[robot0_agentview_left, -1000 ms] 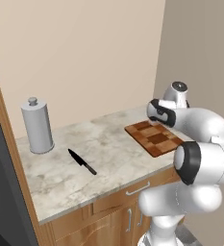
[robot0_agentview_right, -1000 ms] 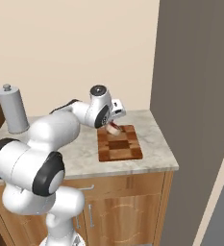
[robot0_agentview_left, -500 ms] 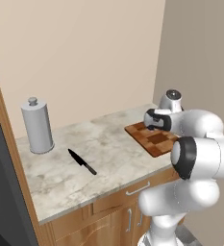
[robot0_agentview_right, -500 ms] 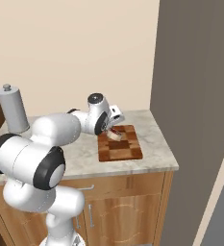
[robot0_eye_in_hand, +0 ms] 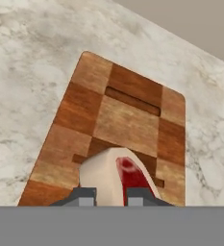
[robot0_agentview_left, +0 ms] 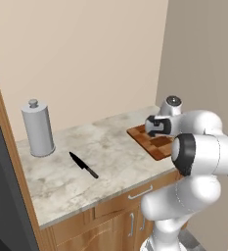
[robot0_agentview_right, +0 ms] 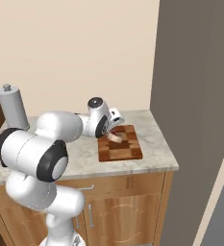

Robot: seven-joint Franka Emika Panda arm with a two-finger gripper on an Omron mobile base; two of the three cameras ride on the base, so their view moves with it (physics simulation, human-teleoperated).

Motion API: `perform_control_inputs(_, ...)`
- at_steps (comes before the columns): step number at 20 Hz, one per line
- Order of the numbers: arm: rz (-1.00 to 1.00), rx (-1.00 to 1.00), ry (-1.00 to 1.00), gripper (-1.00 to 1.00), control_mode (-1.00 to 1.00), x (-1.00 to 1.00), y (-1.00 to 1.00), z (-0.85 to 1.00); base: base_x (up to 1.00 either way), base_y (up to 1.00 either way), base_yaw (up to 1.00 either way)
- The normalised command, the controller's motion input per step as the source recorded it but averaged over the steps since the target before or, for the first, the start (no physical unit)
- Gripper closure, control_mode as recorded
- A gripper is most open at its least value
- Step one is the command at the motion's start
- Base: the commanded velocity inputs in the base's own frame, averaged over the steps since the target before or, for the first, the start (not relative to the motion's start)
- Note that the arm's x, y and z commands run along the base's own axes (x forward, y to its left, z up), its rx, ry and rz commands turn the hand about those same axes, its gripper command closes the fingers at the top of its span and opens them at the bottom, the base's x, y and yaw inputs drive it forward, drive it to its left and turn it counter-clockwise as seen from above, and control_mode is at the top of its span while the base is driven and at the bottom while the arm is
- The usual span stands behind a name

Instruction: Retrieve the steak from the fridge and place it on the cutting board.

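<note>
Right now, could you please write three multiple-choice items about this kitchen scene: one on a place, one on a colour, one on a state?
1. Where does the black knife lie?
A. On the cutting board
B. On the counter, between the grey canister and the board
C. Inside a drawer

2. What colour is the canister?
A. Grey
B. Red
C. Green

3. What is the gripper doing?
A. Open above the knife
B. Shut on the canister
C. Holding the steak above the cutting board

Answers:
1 B: the knife rests on the counter beside the canister.
2 A: its body is plain grey.
3 C: the steak sits between the fingers, over the cutting board.
</note>
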Motion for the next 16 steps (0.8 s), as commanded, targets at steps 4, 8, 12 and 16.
perform_control_inputs(4,0.04,-0.01,0.0,1.0,-1.0,0.38,0.0,-0.23,0.0,0.0,0.0)
perform_control_inputs(8,0.06,0.0,0.0,1.0,-1.0,0.34,-0.02,-0.23,0.0,0.0,0.0)
perform_control_inputs(12,0.07,0.0,0.0,-1.0,-1.0,0.38,-0.06,-0.22,0.0,0.0,0.0)
perform_control_inputs(16,0.03,0.0,0.0,-1.0,-1.0,0.28,-0.06,-0.04,0.0,0.0,0.0)
